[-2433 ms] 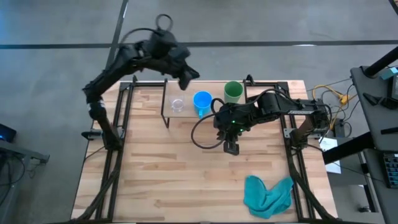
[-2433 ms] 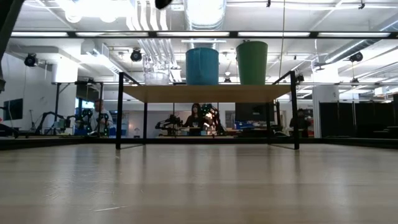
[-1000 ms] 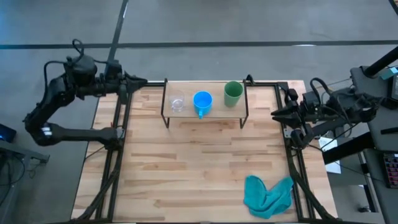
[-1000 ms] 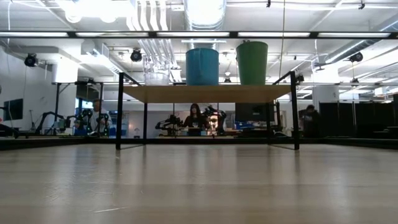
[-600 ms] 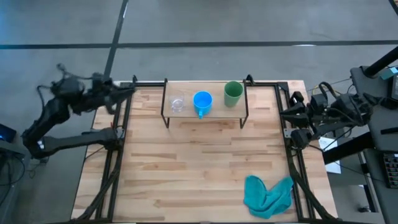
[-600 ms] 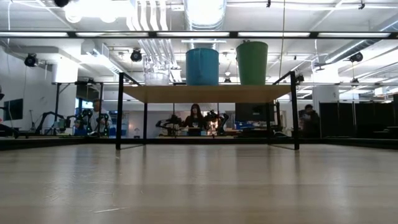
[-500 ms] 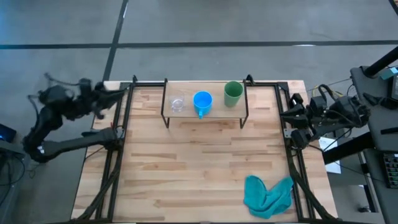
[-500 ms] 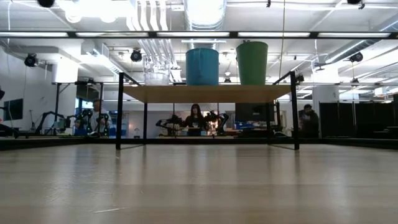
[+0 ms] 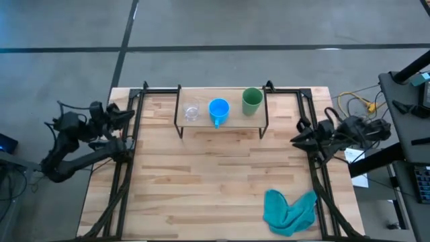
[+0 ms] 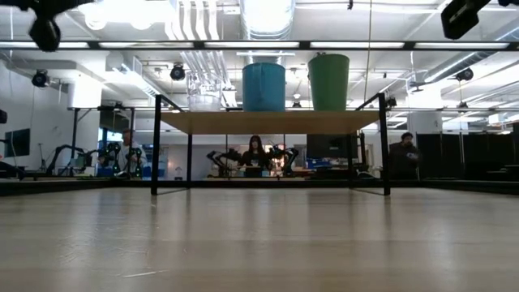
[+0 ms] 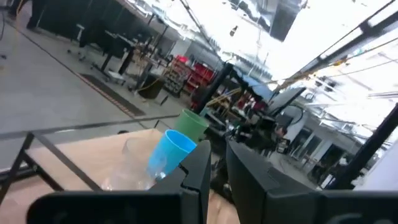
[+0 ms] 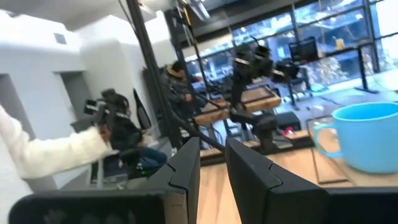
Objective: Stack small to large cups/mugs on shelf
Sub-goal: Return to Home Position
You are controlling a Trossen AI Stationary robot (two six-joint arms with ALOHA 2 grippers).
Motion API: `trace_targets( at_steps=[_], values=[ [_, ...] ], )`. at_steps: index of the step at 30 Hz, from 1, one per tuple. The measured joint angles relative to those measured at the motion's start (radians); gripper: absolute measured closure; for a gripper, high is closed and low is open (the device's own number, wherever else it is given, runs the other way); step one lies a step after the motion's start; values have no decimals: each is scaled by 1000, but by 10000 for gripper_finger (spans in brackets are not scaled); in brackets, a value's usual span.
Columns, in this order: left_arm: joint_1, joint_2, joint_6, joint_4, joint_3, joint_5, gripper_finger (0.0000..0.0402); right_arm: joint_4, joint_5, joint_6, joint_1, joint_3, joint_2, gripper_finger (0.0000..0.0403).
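Three cups stand in a row on the shelf, a low wooden board on thin black legs at the table's far side. The clear glass cup is on its left, the blue mug in the middle, the green cup on its right. In the low view the glass cup, blue mug and green cup rest upright on their bases. My left gripper is folded back at the table's left edge, shut and holding nothing. My right gripper sits at the right edge, part open and holding nothing.
A crumpled teal cloth lies near the table's near right corner. Black frame rails run along both side edges. The tabletop in front of the shelf is bare wood. People stand in the room beyond the table.
Both arms have drawn back and folded at the table's sides. The left arm moved from near the shelf's left end out to the left rail. The right arm moved out to the right rail. The cups have stayed where they were.
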Motion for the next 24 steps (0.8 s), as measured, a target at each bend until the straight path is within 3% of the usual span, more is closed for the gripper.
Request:
trace_targets(
  at_steps=[10, 24],
  values=[
    [-1, 30, 18, -7, -67, 16, 362, 222, -5, 26, 0, -175, -6, 330],
    [0, 4, 49, 2, -98, 7, 362, 292, 8, 75, 0, -291, -13, 330]
  ],
)
